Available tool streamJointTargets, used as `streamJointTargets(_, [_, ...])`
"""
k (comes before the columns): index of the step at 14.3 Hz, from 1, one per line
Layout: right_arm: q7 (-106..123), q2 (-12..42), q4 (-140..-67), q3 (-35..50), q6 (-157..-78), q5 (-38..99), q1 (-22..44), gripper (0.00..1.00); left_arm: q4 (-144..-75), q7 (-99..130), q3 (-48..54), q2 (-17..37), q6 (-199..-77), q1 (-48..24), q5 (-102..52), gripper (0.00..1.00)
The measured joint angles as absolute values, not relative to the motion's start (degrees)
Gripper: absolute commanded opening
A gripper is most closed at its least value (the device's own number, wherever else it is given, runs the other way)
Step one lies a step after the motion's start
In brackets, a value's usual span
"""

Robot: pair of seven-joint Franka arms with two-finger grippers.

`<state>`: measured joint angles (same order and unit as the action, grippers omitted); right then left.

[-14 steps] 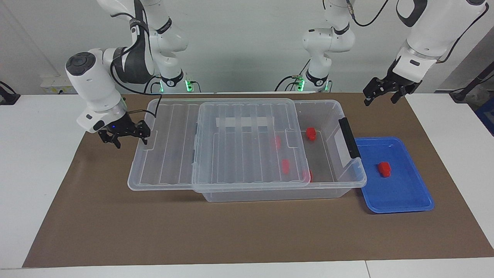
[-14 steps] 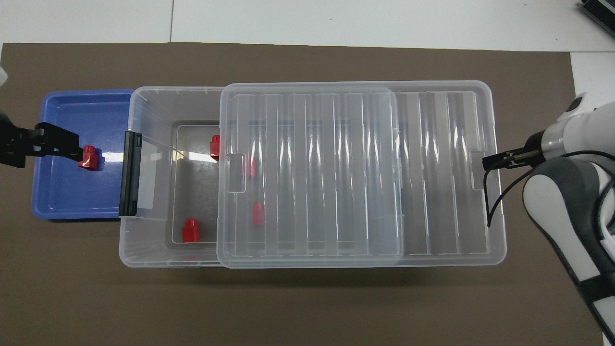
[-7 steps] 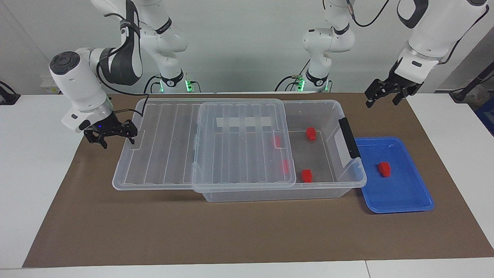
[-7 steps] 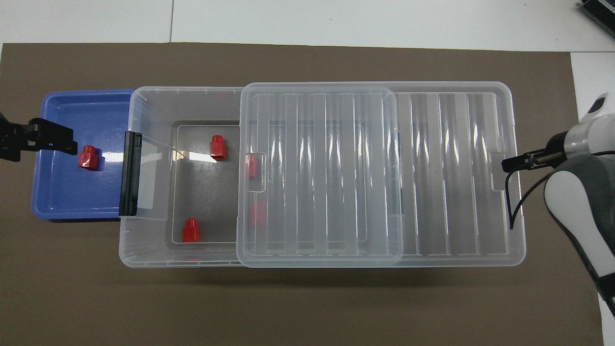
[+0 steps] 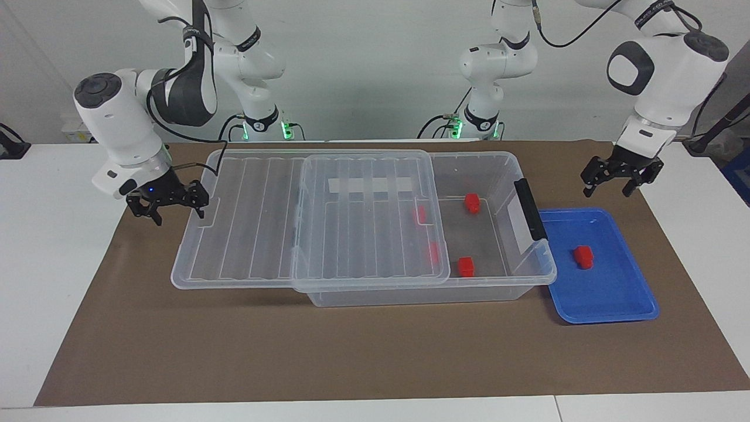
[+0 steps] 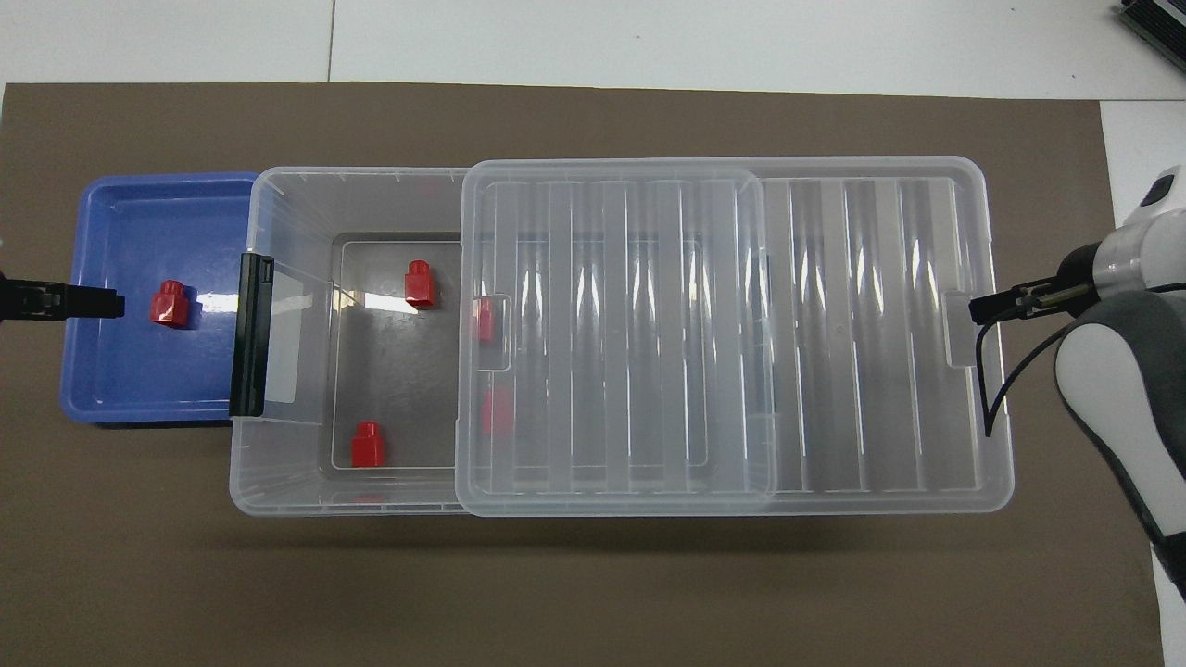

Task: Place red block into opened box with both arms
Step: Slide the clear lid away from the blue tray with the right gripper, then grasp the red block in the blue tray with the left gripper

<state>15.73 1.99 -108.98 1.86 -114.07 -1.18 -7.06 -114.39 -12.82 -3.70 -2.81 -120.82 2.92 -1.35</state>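
Red block (image 5: 583, 257), stepped top, in blue tray (image 5: 621, 305).

Block (image 5: 583, 257) in tray (image 5: 621, 305) — beside box (image 5: 504, 287)

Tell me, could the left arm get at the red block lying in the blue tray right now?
Probably yes. The red block lies alone in the shallow blue tray, nothing covering it. The left gripper hangs open and empty above the tray's outer side, so the way down looks free.
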Motion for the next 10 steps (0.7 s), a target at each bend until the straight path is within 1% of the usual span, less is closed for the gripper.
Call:
streamJointTargets(2, [10.1,1.5,-105.2,2.4,-108.9,-1.2,-6.0,0.99,-118.7,-15.8,-3.5,-0.6,-129.1,2.9,-1.3,1.00])
streamJointTargets(3, [5.0,1.3,-103.0,2.5,-106.3,-1.2,-4.5,0.99,-120.4,-18.1,-3.5,1.1,-132.7,2.9,-1.3,1.00])
streamJointTargets(7, [-13.4,1.1,-93.8,2.8,-99.9,-1.2,2.2,1.00,-121.3,-23.5,-3.7,7.0,-138.8,4.0,-1.3,1.00])
streamJointTargets(10, [-18.6,0.5,-92.0,2.8,-97.2,-1.2,4.4,1.00,-121.3,-24.9,-3.8,11.1,-142.8,5.8,-1.3,1.00])
